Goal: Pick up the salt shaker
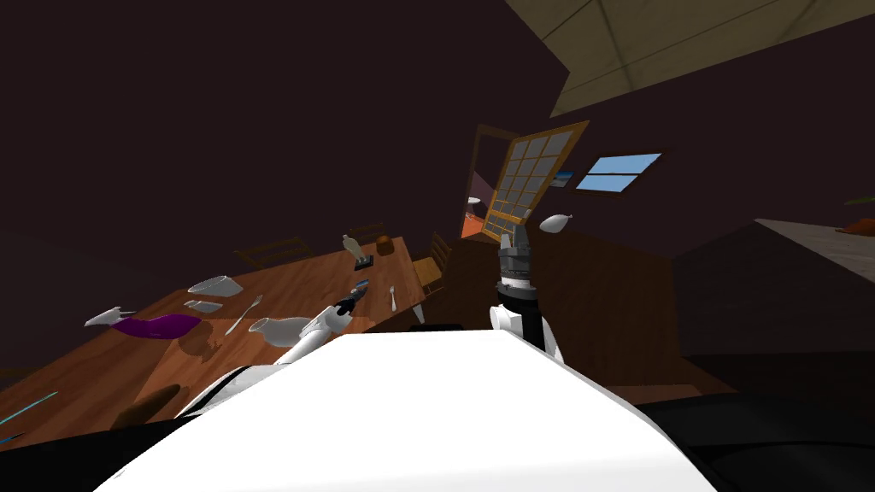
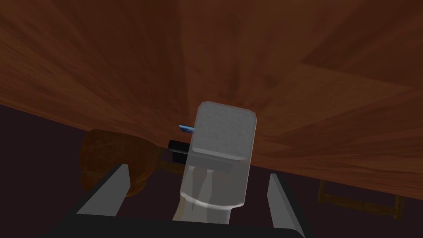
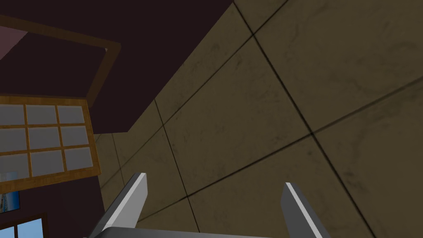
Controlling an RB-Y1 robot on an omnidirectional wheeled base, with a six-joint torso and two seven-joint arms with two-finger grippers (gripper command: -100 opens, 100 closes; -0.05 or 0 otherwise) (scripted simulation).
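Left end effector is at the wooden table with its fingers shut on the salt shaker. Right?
No. The left end effector is at the wooden table, but its fingers are open; the salt shaker sits between them with gaps on both sides, as the left wrist view shows.

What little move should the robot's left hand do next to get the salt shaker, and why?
Probably shut the left gripper: the salt shaker sits between its open fingers, with a gap on each side.

salt shaker (image 2: 219, 157): 1 | pincers (image 2: 197, 171) (image 3: 215, 180): 2 | forks (image 1: 244, 313) (image 1: 393, 296): 2 | table (image 1: 316, 275): 1 | door (image 1: 534, 184): 1 | window (image 1: 617, 172): 1
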